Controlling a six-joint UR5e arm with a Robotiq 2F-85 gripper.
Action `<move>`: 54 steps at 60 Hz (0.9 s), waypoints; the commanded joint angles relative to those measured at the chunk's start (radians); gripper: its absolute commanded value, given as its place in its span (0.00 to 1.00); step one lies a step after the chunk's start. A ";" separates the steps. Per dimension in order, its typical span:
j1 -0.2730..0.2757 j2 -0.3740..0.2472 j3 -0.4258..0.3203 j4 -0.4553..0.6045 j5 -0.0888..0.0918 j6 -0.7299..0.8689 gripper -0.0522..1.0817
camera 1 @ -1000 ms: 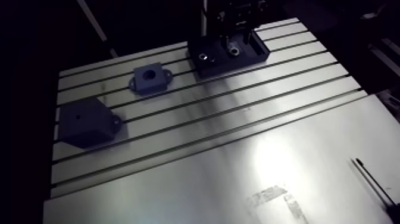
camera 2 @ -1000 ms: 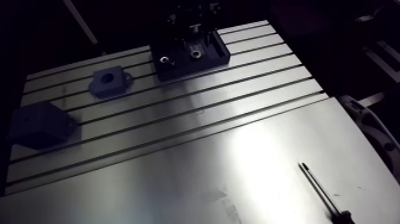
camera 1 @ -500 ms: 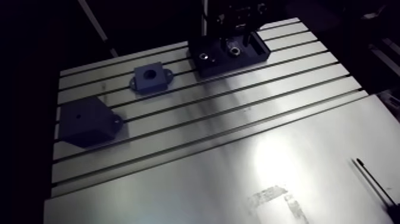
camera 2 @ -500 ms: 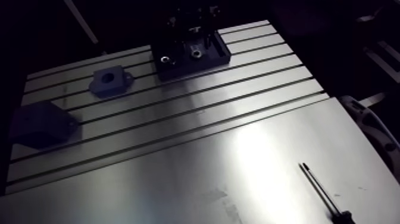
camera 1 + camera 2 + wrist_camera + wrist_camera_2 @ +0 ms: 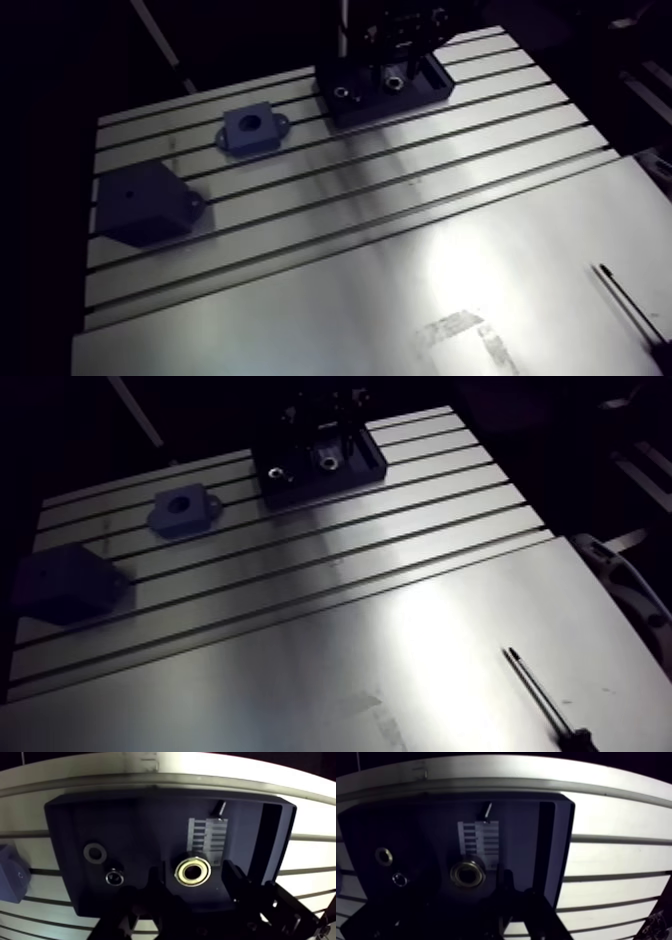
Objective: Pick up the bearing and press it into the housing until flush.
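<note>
On the slotted table (image 5: 400, 230), the arm view starts at the left with a dark angular block (image 5: 140, 205) near the edge. Next along is the housing (image 5: 252, 130), a square piece with side ears and a round bore facing up; the bore looks empty. It sits well apart from the block. Further right, at the far edge, stands a shallow dark tray (image 5: 385, 113), and the arm comes down over it. At the far right, on the plain plate nearer the camera, lies a thin screwdriver (image 5: 540, 701).

In the wrist view the tray floor holds a flat grey washer (image 5: 94, 853). Just beside the washer is a small shiny ring (image 5: 114, 877) (what it is, I cannot tell). The bearing (image 5: 467, 873), brass-coloured with a dark centre, lies flat on the tray floor. The gripper (image 5: 192, 872) hangs over it with its jaws spread. The fingers (image 5: 157, 889) stand on either side of the bearing, a sliver of tray showing between each one and the bearing, so nothing is clamped. Ahead of the bearing is a pale ribbed patch (image 5: 207, 837).
</note>
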 commanded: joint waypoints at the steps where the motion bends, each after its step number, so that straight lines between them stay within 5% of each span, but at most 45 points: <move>1: -0.001 0.001 0.000 -0.003 0.000 0.000 0.35; 29: -0.001 0.001 0.001 -0.003 0.000 -0.001 0.49; 54: -0.001 0.001 0.000 -0.003 0.000 -0.002 0.51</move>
